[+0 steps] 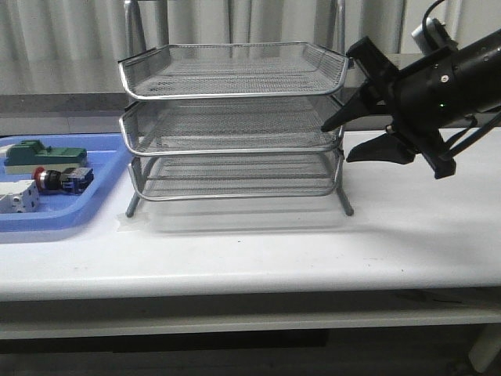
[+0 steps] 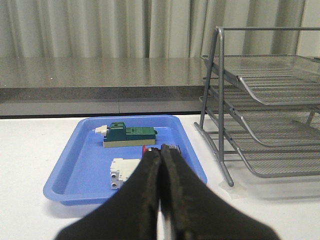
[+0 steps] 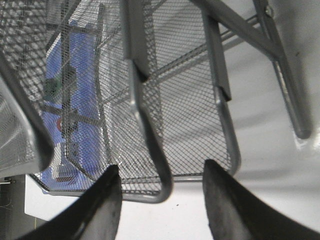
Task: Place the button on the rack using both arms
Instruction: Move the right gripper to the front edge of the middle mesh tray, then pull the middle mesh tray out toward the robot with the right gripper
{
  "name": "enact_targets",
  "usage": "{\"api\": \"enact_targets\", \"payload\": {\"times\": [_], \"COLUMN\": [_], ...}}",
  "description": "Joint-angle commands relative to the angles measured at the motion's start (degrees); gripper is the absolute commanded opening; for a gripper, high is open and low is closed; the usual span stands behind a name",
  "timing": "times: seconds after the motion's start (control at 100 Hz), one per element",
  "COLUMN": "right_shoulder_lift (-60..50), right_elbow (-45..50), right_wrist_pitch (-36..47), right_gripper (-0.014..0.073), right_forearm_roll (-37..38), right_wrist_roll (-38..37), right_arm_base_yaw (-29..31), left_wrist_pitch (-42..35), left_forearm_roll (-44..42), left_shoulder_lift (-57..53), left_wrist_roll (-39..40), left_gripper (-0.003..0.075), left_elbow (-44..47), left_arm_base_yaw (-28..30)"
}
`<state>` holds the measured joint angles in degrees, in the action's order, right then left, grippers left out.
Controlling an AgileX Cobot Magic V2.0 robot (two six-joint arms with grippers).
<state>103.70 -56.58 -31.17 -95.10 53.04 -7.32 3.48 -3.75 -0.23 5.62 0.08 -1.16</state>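
The button lies on its side in the blue tray, red head to the left. In the left wrist view only slivers of the button show behind my left gripper, which is shut with nothing between its fingers and hangs above the tray's near side. The silver wire-mesh rack stands mid-table. My right gripper is open at the rack's right side, level with the middle and lower tiers. In the right wrist view a tier's rim of the rack sits between the open fingers of that gripper.
The tray also holds a green block and a white box, both close to the button. Bare white table lies in front of and to the right of the rack. A grey ledge and curtains run behind.
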Motion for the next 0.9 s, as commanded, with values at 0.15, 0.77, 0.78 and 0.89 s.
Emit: {"api": "enact_targets", "payload": {"times": [0.15,0.77,0.78,0.89], "right_shoulder_lift": [1.3,1.9,1.9,1.9], "right_elbow": [-5.7,-4.2,-4.0,-2.5], "right_wrist_pitch": [-5.0,-5.1,-5.1,-5.4], "right_gripper": [0.0391,-0.0011,-0.0011,-0.0011], "right_forearm_roll": [-2.4,-2.7,-2.6,-1.5], "right_wrist_roll": [0.9,0.9,0.9,0.9], "right_arm_base_yaw": [-0.6,-0.8,-0.8,-0.8], "left_wrist_pitch": [-4.5,-4.5,-4.5,-4.5], "left_forearm_roll": [0.3,0.3,0.3,0.3], "left_shoulder_lift": [-2.0,-2.0,-2.0,-2.0], "left_wrist_roll": [0.5,0.5,0.5,0.5], "left_gripper": [-0.002,-0.002,-0.002,-0.002], "left_elbow": [2.6,2.6,2.6,2.6], "left_arm_base_yaw": [0.1,0.1,0.1,0.1]}}
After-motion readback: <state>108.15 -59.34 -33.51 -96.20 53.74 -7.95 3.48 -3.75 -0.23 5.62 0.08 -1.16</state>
